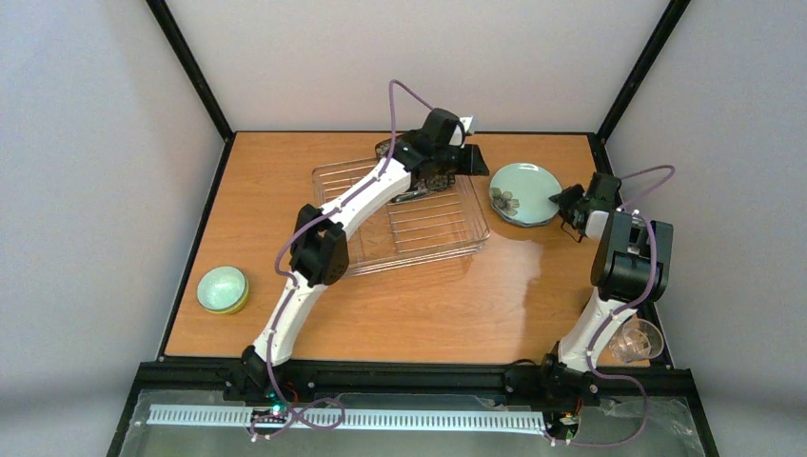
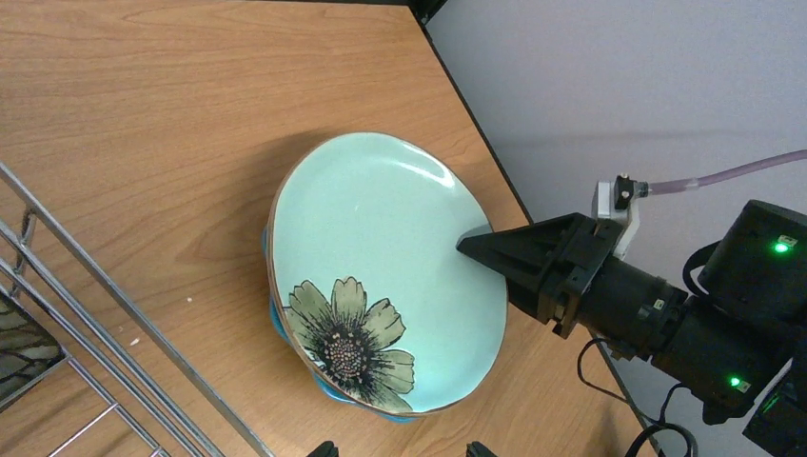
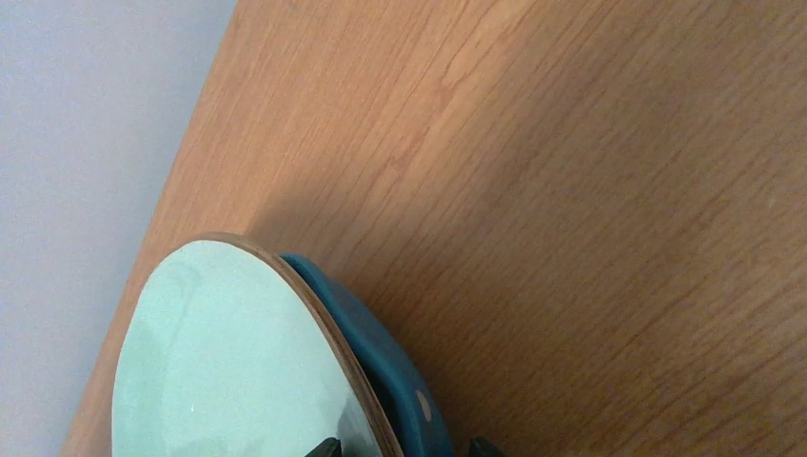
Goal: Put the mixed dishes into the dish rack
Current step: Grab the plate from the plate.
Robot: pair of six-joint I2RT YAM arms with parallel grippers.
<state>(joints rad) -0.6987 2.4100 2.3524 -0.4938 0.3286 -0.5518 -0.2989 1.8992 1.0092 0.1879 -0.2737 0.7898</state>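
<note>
The pale mint plate [image 1: 523,190] [image 2: 381,248] [image 3: 209,362] with a flower print lies on the blue dotted plate [image 2: 285,333] [image 3: 381,357] at the back right of the table. My right gripper [image 1: 569,205] [image 3: 404,447] is open at the stack's right edge, one finger over the mint plate's rim and the other beside the blue plate. My left gripper [image 1: 476,158] [image 2: 400,449] hangs open and empty above the table between the dish rack [image 1: 433,238] and the stack. A black square floral plate [image 1: 419,188] lies in the rack under the left arm.
A mint bowl nested in a yellow-green bowl [image 1: 223,289] sits at the table's left edge. A clear glass cup [image 1: 639,340] stands at the near right, beside the right arm. A dark object [image 1: 384,148] shows behind the rack. The rack's wires [image 2: 95,305] are at the left in the left wrist view.
</note>
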